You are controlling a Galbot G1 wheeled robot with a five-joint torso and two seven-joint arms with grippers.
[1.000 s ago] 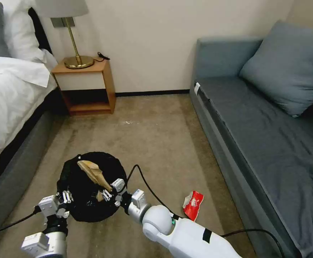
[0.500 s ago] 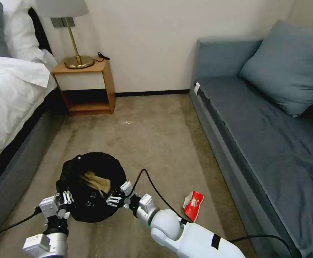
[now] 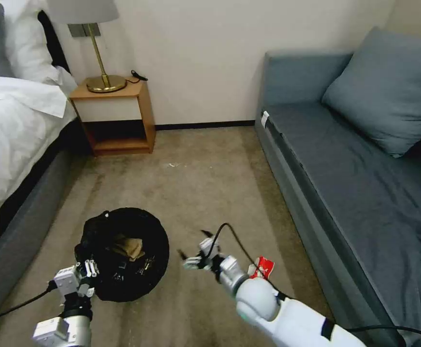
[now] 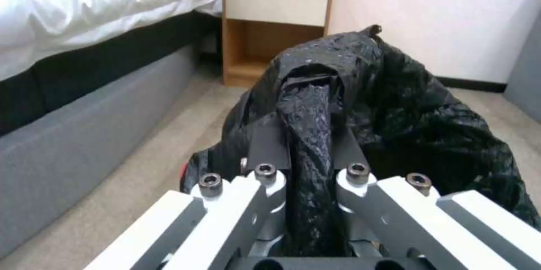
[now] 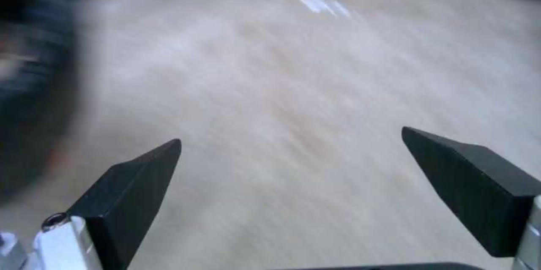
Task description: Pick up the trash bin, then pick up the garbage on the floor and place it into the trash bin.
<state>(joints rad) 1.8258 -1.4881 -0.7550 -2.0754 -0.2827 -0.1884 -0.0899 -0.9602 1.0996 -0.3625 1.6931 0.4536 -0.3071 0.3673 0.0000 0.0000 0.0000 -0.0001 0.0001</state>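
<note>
Bin held at the left, right gripper spread over bare carpet

The left gripper (image 3: pixel 90 268) is clamped on the black bag folded over the near rim of the trash bin (image 3: pixel 123 250) — the left wrist view shows a fold of the bag (image 4: pixel 309 135) pinched between its fingers. Crumpled tan paper (image 3: pixel 129 246) lies inside the bin. The right gripper (image 3: pixel 192 254) hovers over the carpet (image 3: pixel 205 188) just right of the bin, fingers (image 5: pixel 132 189) wide apart and holding nothing. The red snack packet (image 3: pixel 263 266) lies on the floor beside the sofa (image 3: pixel 345 193), partly hidden behind the right arm.
</note>
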